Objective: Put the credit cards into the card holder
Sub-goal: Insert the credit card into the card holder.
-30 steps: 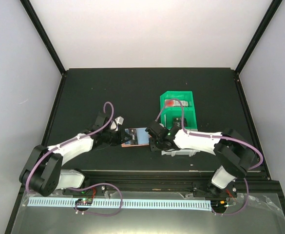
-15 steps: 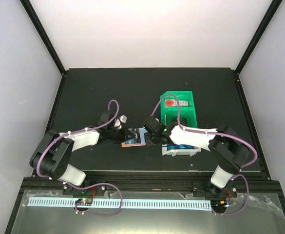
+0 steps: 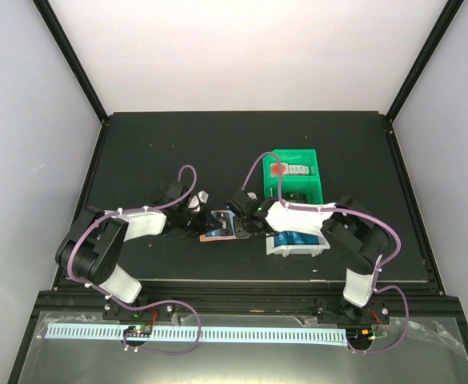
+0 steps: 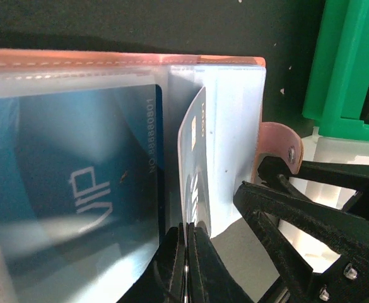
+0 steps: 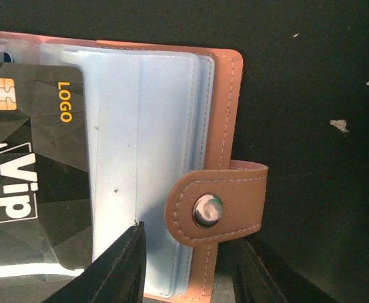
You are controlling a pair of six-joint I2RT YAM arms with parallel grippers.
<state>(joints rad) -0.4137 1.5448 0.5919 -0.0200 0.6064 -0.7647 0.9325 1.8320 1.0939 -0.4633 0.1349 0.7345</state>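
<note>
The card holder (image 3: pixel 215 230) lies open on the black table, salmon cover (image 4: pixel 108 58) down and clear pockets (image 5: pixel 152 145) up. A blue credit card marked VIP (image 4: pixel 77 183) sits in one pocket. My left gripper (image 4: pixel 187 252) is shut on the lower edge of another credit card (image 4: pixel 195 158), which stands on edge among the pockets. In the right wrist view a dark card with a gold chip (image 5: pixel 26 170) lies over the left pockets. My right gripper (image 5: pixel 187 271) is open, its jaws either side of the holder's edge below the snap tab (image 5: pixel 216 205).
A green bin (image 3: pixel 294 172) stands behind the right arm, and a white bin (image 3: pixel 298 242) holding something blue lies under its forearm. The green bin's wall (image 4: pixel 348 63) shows just beyond the holder. The table's front edge runs close in front of both forearms.
Both grippers have closed in on the card holder from either side. The right gripper moved left onto its tab edge and its jaws have narrowed a little. The left stays shut.
</note>
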